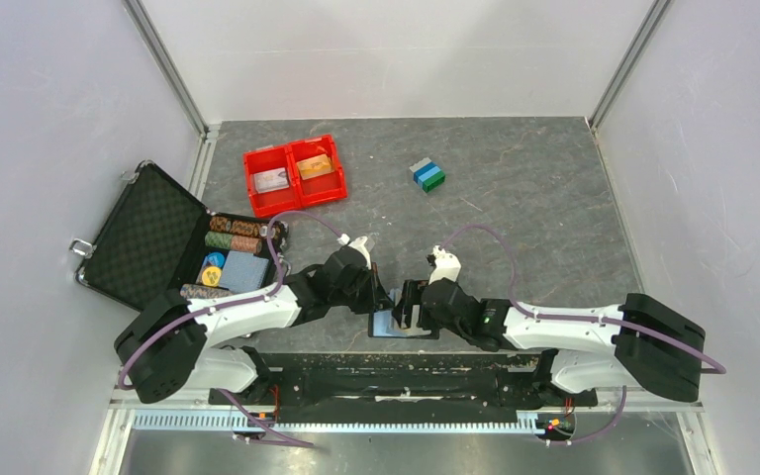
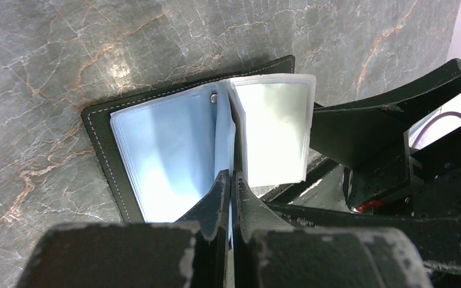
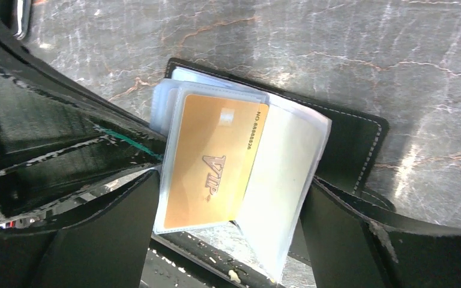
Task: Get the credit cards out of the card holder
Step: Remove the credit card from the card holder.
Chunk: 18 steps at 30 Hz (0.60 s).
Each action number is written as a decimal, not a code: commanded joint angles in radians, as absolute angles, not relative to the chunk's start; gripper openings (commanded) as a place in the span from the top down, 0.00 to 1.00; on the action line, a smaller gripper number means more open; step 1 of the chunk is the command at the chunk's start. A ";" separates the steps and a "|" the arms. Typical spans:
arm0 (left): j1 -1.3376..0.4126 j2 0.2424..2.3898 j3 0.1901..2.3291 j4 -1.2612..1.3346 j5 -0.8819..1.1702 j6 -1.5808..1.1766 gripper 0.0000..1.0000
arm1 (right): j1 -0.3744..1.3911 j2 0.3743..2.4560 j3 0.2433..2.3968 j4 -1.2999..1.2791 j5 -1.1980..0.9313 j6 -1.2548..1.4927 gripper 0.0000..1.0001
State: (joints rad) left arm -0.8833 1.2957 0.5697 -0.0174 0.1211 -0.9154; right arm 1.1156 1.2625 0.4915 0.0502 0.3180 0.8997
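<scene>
The card holder (image 1: 396, 326) lies open on the table between my two grippers. In the left wrist view its black cover (image 2: 103, 139) carries clear plastic sleeves (image 2: 168, 150). My left gripper (image 2: 232, 177) is shut on the edge of one upright sleeve. In the right wrist view an orange credit card (image 3: 216, 162) marked VIP sits inside a sleeve that stands up from the holder (image 3: 351, 135). My right gripper (image 3: 228, 204) is open, its fingers (image 3: 111, 234) on either side of the raised sleeves. In the top view the left gripper (image 1: 380, 297) and right gripper (image 1: 412, 309) meet over the holder.
A red two-compartment tray (image 1: 294, 196) at the back holds an orange card (image 1: 315, 166) and a whitish card (image 1: 271, 180). Stacked grey, blue and green blocks (image 1: 427, 175) stand to its right. An open black case (image 1: 148, 233) with poker chips (image 1: 233, 235) lies at the left.
</scene>
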 commanded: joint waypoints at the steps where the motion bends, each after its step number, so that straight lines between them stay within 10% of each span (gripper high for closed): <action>1: -0.889 1.267 0.587 -0.022 0.092 -0.937 0.98 | 1.121 1.245 0.513 0.002 0.410 0.917 0.17; 18: -0.888 1.284 0.587 -0.093 0.023 -0.877 0.92 | 1.120 1.016 0.380 -0.215 0.582 0.948 0.22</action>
